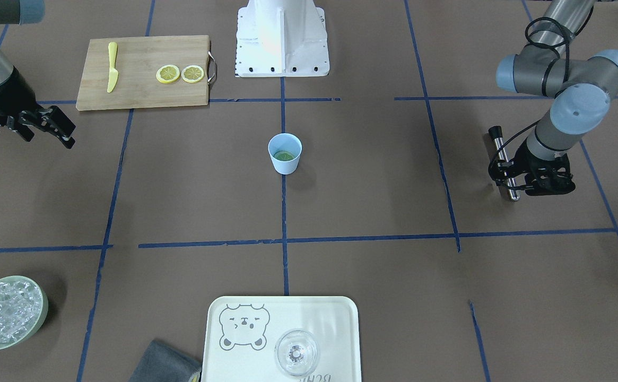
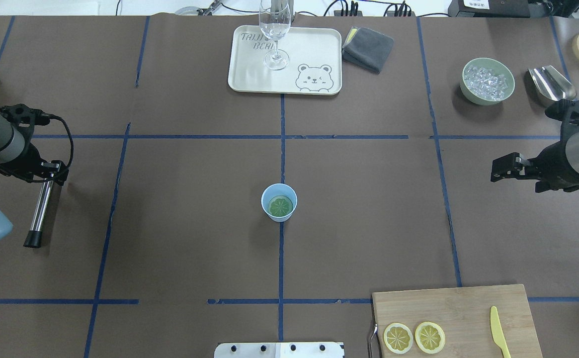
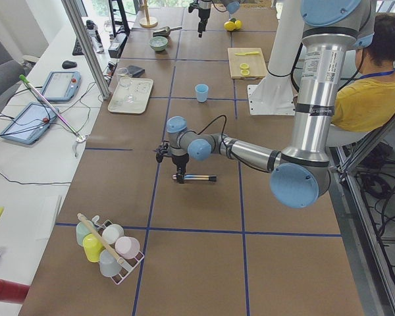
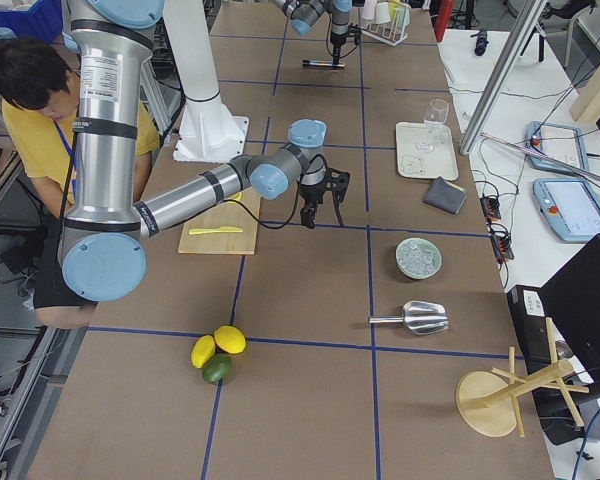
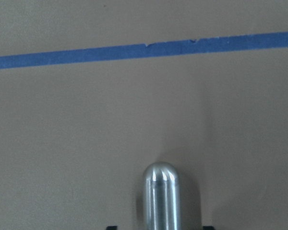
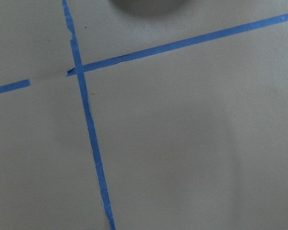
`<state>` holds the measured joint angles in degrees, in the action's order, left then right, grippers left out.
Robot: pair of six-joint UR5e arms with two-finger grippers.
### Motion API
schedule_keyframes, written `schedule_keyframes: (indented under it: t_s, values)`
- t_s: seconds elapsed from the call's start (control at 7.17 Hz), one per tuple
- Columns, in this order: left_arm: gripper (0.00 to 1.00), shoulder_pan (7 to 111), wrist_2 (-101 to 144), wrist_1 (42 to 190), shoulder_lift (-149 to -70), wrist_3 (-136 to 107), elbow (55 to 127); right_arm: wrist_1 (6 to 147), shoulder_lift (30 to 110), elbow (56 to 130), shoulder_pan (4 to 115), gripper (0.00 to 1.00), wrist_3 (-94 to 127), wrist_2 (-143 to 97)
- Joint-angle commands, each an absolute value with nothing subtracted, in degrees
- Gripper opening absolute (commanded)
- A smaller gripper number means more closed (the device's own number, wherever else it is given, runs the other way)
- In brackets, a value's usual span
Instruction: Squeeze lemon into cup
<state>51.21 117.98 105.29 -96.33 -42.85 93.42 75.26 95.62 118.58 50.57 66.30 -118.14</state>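
Board [image 2: 463, 303]: two spare slices [image 2: 398, 337] beside the knife [image 2: 499, 338]; a careless reach could knock it off
Right gripper [image 1: 48, 133]: jaws apart, empty, far from the cup [image 1: 286, 165]
Left gripper [image 2: 50, 171]: letting go of the rod on the table [image 2: 41, 209], well away from the cup
Cup: upright at bench [image 2: 195, 223] centre, nothing steadying it
Lemon [image 2: 280, 205]: one slice flat in the cup's bottom — may skid, not squeeze

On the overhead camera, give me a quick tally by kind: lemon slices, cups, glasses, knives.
Lemon slices: 3 (two on the cutting board, one inside the cup)
Cup: 1
Glass: 1
Knife: 1
Total: 6
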Motion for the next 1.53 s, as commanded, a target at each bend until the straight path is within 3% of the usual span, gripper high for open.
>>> schedule_keyframes:
  t_s: [0.0, 0.42, 0.84, 1.4]
  values:
    - [1.00, 56.7, 121.2, 105.2, -96.1, -39.1, 95.7, 75.3, 95.8, 118.4, 52.5, 1.00, 64.3, -118.8]
    - [1.00, 73.8, 130.8, 100.6, -95.3, -17.2, 97.1, 75.4, 97.2, 108.7, 66.7, 1.00, 40.6, -130.4]
    - [1.00, 88.4, 133.8, 90.5, -95.4, 2.5, 93.4, 76.4, 97.3, 98.8, 79.3, 1.00, 18.1, -134.6]
    - [1.00, 88.4, 137.8, 92.2, -93.4, 2.4, 89.9, 79.7, 97.0, 97.2, 83.6, 1.00, 5.1, -135.6]
